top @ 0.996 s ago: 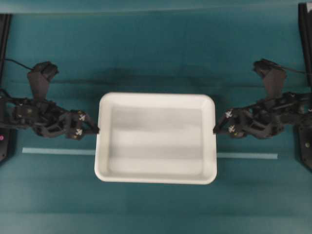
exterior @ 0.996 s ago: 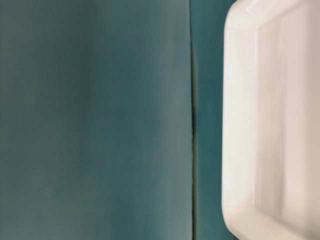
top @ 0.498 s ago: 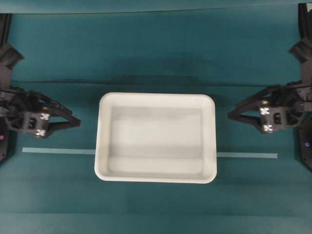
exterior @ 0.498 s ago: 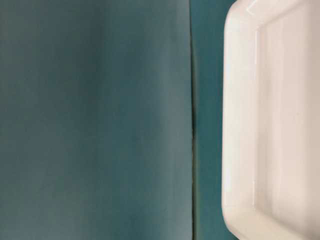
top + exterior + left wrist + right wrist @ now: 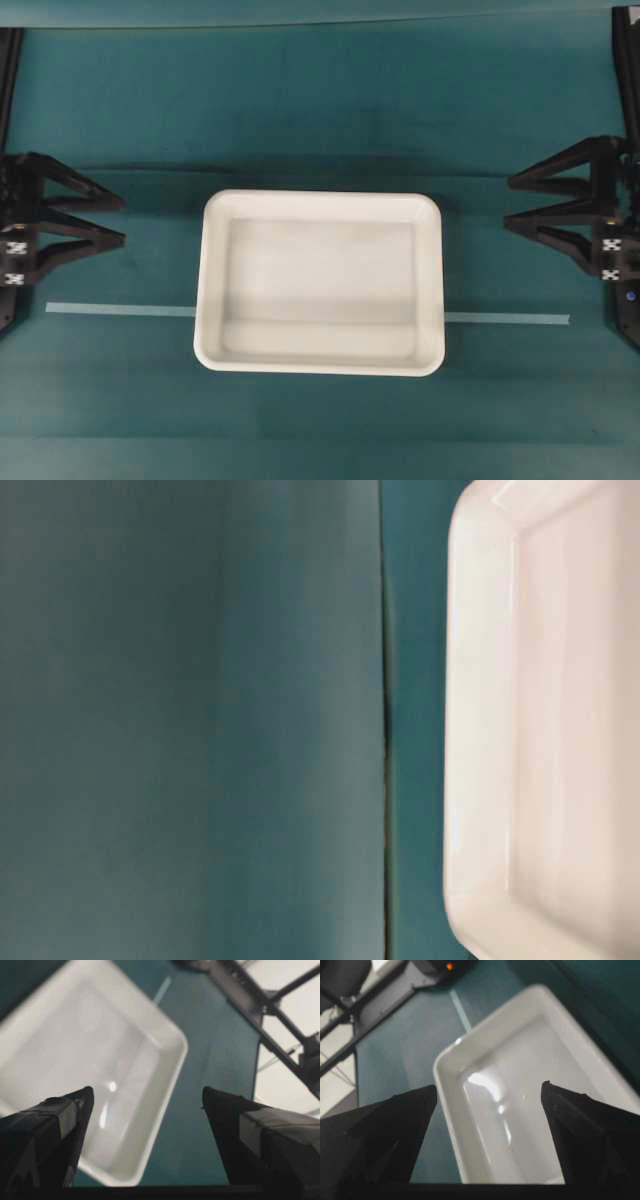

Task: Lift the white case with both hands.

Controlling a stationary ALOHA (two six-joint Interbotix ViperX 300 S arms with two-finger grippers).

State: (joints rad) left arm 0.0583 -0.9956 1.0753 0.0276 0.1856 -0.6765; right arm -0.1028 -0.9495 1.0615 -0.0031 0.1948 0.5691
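We see the white case (image 5: 320,283) flat at the counter's (image 5: 320,120) centre, our left gripper (image 5: 118,219) at nine o'clock and right gripper (image 5: 510,204) at three both released and well apart from it, so in our judgement the next move is to finish backing away from it.

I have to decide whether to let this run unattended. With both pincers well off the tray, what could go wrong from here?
1. The left pincer and right pincer stand open and apart from the large shallow white plastic tray, so for any new grip both must reach it again; uneven arrival could push it sideways on the teal table cover.
2. The tray's rim looks smooth and glossy, so a grip may slip.
3. Unequal lifting would likely tilt it.
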